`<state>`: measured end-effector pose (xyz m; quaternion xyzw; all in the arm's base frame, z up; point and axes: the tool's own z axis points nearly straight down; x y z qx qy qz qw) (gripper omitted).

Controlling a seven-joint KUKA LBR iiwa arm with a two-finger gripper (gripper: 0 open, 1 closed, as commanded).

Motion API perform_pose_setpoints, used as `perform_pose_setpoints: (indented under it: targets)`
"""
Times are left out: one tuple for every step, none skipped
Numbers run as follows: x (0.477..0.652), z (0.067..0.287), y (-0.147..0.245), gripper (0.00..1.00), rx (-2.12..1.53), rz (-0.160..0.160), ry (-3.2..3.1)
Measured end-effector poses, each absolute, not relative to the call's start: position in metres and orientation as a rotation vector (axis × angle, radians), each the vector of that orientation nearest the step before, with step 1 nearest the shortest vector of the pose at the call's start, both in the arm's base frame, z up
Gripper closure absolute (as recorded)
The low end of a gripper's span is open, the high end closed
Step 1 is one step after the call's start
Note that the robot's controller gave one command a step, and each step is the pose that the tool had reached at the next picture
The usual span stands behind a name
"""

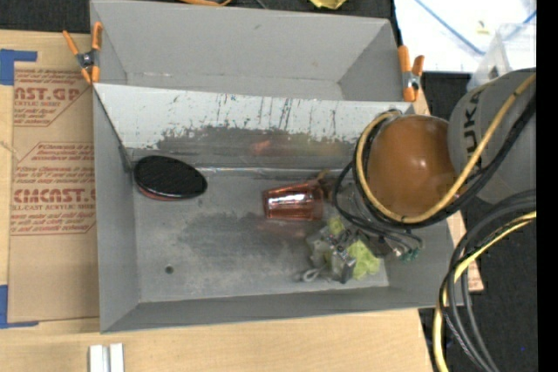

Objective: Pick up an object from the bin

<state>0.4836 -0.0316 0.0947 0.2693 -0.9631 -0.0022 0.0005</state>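
My gripper is low in the bin's front right part, just below the arm's orange dome. A yellow-green crumpled thing lies right against it on its right side, partly hidden by the gripper body. A shiny copper-red cylinder lies on its side just up and to the left of the gripper, a short gap away. A black oval disc with a reddish rim rests far off at the left, near the back wall's foot.
The arm with its dome and looped cables covers the bin's right wall. The bin floor between the black disc and the cylinder is bare grey metal with scuff marks.
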Motion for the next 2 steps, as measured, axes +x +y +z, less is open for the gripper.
perform_pose_setpoints:
  targets:
    - [0.483,0.108,-0.031,1.0,0.845,-0.008,-3.024]
    - [0.481,0.134,-0.03,1.0,0.843,-0.014,-3.015]
